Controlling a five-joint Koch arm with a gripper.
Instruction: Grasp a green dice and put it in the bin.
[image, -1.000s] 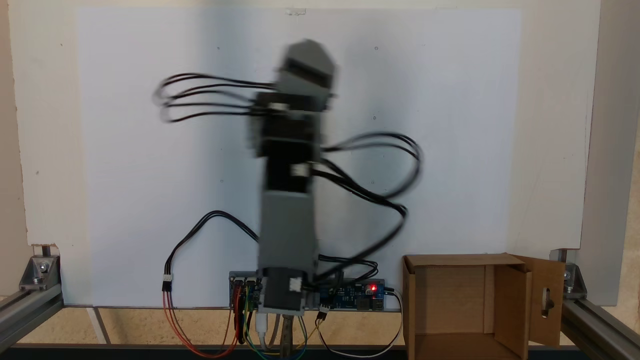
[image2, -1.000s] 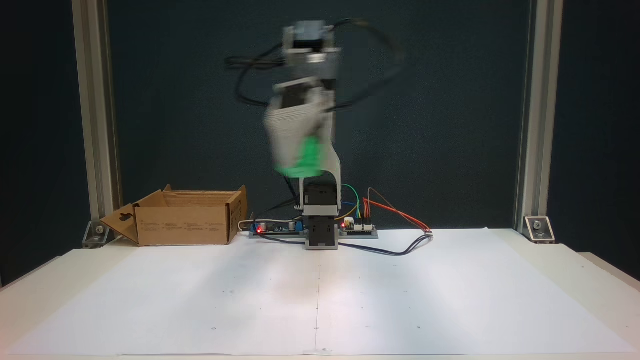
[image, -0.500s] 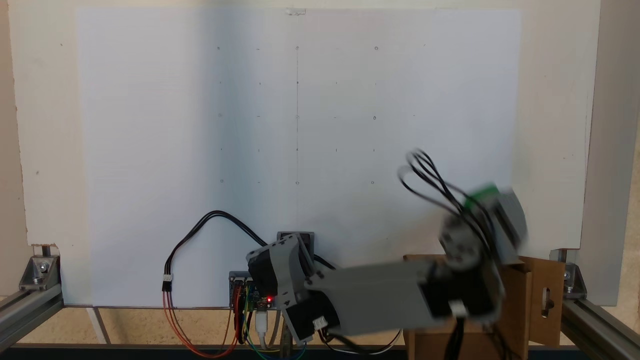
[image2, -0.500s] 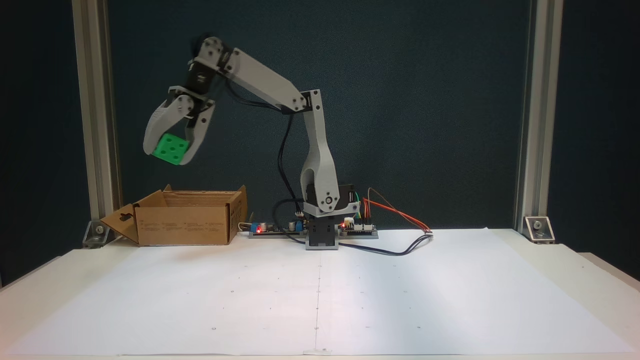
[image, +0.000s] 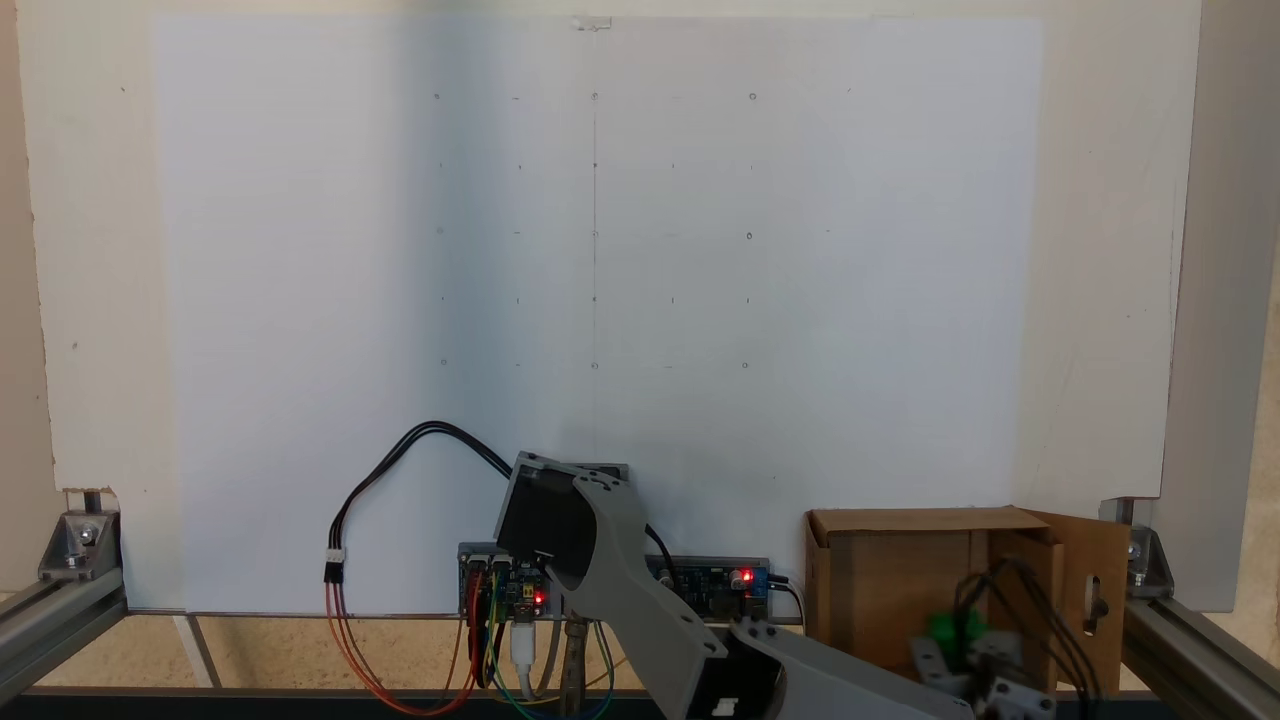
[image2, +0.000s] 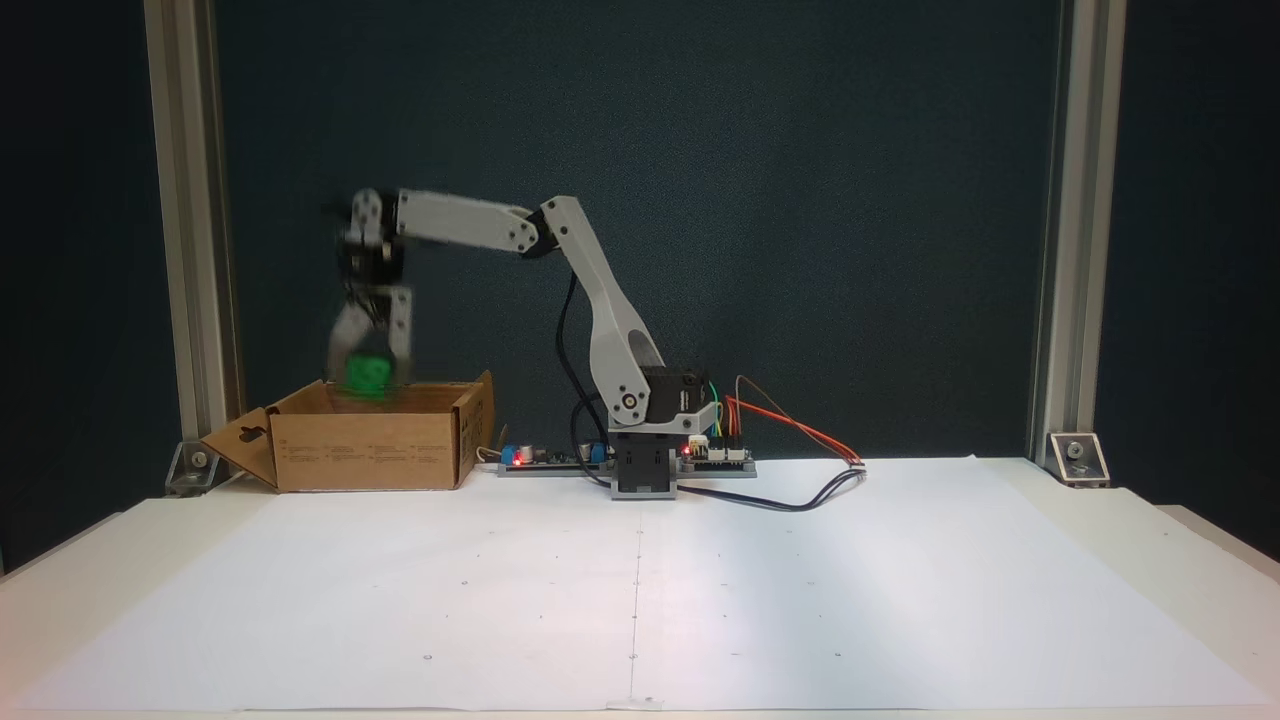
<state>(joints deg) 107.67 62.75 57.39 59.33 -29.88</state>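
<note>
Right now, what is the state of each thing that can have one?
green dice: held between the fingers, at the bin's rim level.
bin: flaps open, upright on the table.
gripper: pointing down over the bin, shut on the dice.
control boards: red lights on.

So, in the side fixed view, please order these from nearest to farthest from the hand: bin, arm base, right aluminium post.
From the hand holding the green dice:
1. The bin, directly below.
2. The arm base, centre.
3. The right aluminium post, far right.
</note>
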